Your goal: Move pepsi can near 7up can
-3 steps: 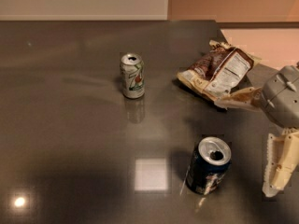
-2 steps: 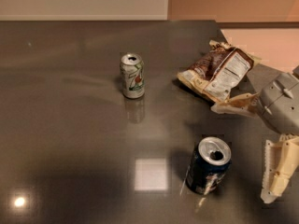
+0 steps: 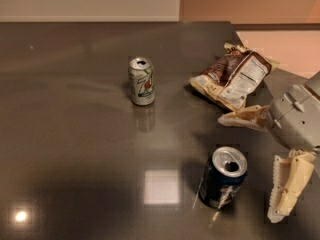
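Note:
The pepsi can [image 3: 223, 178], dark navy with a silver opened top, stands upright on the dark table near the front right. The 7up can [image 3: 141, 81], pale white-green with a red spot, stands upright further back and to the left, well apart from it. My gripper [image 3: 249, 167] comes in from the right edge. Its two cream fingers are spread wide: one finger [image 3: 244, 118] lies behind the pepsi can, the other [image 3: 286, 186] is to its right. The jaws are open and hold nothing, and the pepsi can sits just left of the gap between them.
A crumpled brown-and-white chip bag [image 3: 232, 76] lies at the back right, just behind my gripper. The table's right edge [image 3: 240, 36] runs close past the bag, with a pale floor beyond. A bright light reflection [image 3: 161, 186] shows on the table left of the pepsi can.
My gripper has shifted slightly left and down toward the pepsi can. Neither can nor the chip bag has moved.

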Tool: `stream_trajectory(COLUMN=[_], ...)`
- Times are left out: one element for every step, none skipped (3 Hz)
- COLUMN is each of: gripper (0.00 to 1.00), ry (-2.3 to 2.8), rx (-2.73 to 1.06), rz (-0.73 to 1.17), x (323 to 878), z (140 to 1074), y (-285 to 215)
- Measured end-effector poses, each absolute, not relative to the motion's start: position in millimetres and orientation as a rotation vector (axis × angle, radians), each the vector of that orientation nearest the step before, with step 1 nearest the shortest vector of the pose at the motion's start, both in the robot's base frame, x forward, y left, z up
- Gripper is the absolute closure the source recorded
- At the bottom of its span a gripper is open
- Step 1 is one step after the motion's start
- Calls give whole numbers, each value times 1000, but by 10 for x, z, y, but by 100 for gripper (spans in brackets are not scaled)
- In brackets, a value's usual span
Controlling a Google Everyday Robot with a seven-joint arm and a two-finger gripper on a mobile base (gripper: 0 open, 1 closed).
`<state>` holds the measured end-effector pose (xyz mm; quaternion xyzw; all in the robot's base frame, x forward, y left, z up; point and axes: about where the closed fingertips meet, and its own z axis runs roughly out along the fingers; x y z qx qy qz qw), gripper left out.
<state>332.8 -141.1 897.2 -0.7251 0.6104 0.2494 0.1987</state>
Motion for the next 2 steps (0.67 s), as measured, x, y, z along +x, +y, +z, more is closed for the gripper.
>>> stream_trajectory(gripper=[0,9], ry=[1686,1666], rx=[-2019,-2018], rz=[730,764], x=[3281,3205], z=[8940,8912], y=[-1282,-1159])
